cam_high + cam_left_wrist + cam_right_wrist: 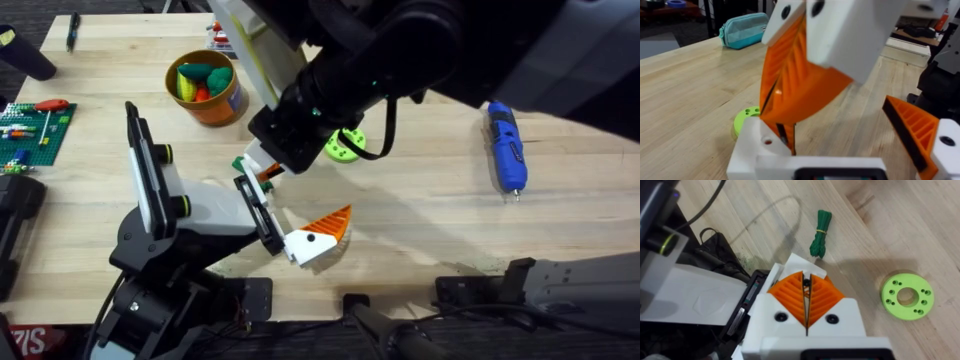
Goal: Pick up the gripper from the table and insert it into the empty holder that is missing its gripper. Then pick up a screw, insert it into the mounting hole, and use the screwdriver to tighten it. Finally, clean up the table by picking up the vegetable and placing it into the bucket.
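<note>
On a pale wooden table [430, 220] in a robotics workspace, the gripper [757, 150], a small white block, sits at the open side of the holder [165, 200]. Its thin orange tip rises straight into the tips of the right gripper [805, 277]. That tool's ribbed orange pads [822, 297] are pressed together and appear to pinch the thin tip, though the exact contact is too small to make out. The holder's jaws stand spread, and its fitted finger [322, 237], the broader orange wedge with a black dot, lies well apart from the tool on the side nearer the arms' bases.

The step in hand looks like seating the gripper in the holder. To do it well, the tool should probably keep the block square to its slot and push along the slot's line without twisting. It should let go only once the block sits flush and the mounting hole is clear for the screw. A tilted push could jam the part or nudge the holder.

Near the tool, away from the holder, lies a lime-green ring [343, 145], with a green vegetable bundle [820, 232] close by on the wood. The bucket [205, 90], which holds coloured pieces, stands beyond the tool. The blue screwdriver [505, 145] rests well off to the far side, untouched.
</note>
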Controlling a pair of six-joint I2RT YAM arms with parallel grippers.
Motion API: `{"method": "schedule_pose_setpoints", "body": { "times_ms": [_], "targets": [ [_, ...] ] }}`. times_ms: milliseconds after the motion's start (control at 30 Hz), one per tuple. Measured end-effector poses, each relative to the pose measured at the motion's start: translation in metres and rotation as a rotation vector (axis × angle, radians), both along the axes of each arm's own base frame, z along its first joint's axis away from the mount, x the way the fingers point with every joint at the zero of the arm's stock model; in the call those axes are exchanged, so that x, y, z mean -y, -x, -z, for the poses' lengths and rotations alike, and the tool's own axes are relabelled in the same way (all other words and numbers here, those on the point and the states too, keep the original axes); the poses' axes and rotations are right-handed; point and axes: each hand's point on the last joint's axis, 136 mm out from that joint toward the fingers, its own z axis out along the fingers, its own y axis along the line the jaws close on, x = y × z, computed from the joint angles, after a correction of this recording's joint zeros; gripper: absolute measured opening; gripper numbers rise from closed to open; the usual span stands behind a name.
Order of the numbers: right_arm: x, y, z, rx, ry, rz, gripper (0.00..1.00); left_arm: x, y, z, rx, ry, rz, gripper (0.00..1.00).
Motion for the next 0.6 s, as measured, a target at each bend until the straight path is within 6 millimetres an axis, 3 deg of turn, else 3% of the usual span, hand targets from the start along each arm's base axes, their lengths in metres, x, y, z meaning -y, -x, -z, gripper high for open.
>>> {"method": "schedule_pose_setpoints", "body": {
  "times_ms": [200, 467, 600],
  "targets": [
    [0.002, 0.0, 0.001, -0.005, 0.007, 0.003, 0.008, 0.0, 0.0, 0.0, 0.001, 0.001, 0.001, 0.987],
    [0.011, -0.009, -0.023, 0.036, -0.053, 0.034, 0.007, 0.0, 0.0, 0.0, 0.001, 0.001, 0.001, 0.987],
    [0.011, -0.009, -0.026, 0.041, -0.06, 0.033, 0.008, 0.0, 0.0, 0.0, 0.001, 0.001, 0.001, 0.987]
  ]
}}
